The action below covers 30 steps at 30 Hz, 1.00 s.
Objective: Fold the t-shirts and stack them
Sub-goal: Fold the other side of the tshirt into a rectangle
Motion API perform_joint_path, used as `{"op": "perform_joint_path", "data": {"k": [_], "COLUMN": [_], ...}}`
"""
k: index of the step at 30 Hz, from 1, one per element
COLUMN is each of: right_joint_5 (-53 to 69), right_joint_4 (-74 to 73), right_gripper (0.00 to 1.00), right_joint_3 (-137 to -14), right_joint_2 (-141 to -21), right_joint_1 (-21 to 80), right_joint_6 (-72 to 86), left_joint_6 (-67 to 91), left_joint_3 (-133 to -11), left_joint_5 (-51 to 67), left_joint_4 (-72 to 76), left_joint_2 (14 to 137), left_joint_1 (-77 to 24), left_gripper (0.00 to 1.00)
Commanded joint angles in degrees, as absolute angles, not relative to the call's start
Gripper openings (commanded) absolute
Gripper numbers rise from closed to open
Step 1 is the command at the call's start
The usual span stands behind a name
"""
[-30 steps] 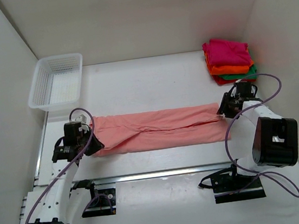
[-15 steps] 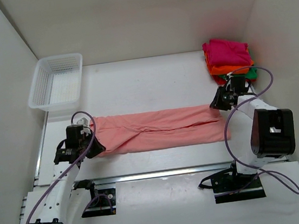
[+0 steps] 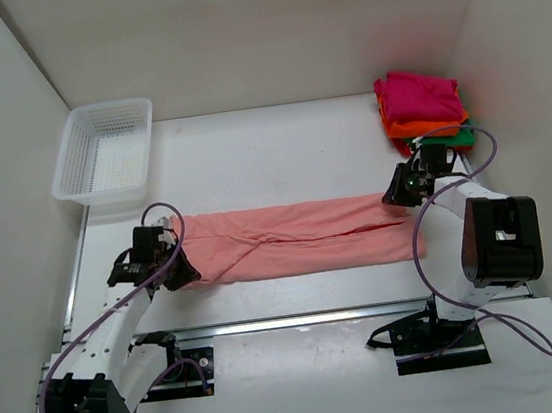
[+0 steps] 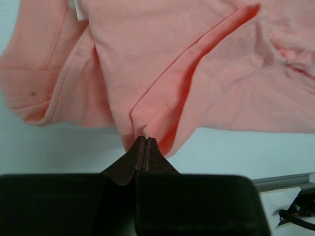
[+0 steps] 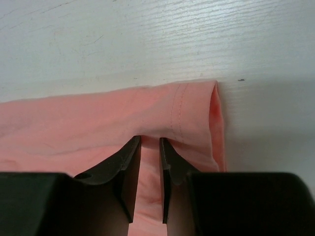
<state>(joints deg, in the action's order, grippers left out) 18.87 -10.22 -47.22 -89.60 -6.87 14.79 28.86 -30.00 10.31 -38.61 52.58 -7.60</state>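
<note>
Where the desk (image 3: 280, 156) meets the left wall, a white mesh basket (image 3: 103, 152) sits at the far corner, well apart from the cloth. Nearer, the left claw (image 4: 143, 145) is clamped tight on a fold at the left end of the salmon shirt (image 3: 300, 236), which lies as a long band across the desk. At its far right corner the right claw (image 5: 150, 147) rests over the hem, its fingers (image 5: 129, 162) a narrow gap apart with cloth showing between them; I cannot tell whether it pinches. Just beyond, by the right wall, a magenta shirt (image 3: 421, 93) tops a stack with an orange shirt (image 3: 428, 128) and a green shirt (image 3: 464, 133) beneath.
</note>
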Motion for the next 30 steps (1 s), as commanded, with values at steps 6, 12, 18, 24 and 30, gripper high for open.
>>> {"op": "perform_joint_path", "data": {"k": [6, 12, 18, 24, 30], "right_joint_5": [28.72, 36.92, 36.57, 35.94, 34.45], "right_joint_4": [-5.81, -3.62, 1.30, 3.95, 2.54], "right_gripper": [0.19, 0.28, 0.42, 0.44, 0.46], "right_joint_3": [-49.03, -57.21, -65.55, -71.36, -76.47], "right_joint_2": [-85.70, -86.04, -97.80, -106.68, -113.28], "right_joint_1": [-2.74, 16.65, 31.62, 38.93, 43.94], "right_joint_6": [9.16, 0.88, 1.58, 1.84, 1.14], "left_joint_6": [27.07, 27.15, 26.28, 26.02, 26.10], "left_joint_3": [-38.93, -36.66, -36.83, -37.09, -36.21], "left_joint_5": [7.02, 6.68, 5.98, 5.72, 5.89], "left_joint_4": [-33.66, -31.65, -32.17, -32.43, -31.73], "left_joint_2": [58.88, 61.61, 61.61, 61.00, 61.00], "left_joint_1": [-4.22, -4.57, -4.57, -4.22, -4.30], "left_gripper": [0.00, 0.00, 0.00, 0.00, 0.00]}}
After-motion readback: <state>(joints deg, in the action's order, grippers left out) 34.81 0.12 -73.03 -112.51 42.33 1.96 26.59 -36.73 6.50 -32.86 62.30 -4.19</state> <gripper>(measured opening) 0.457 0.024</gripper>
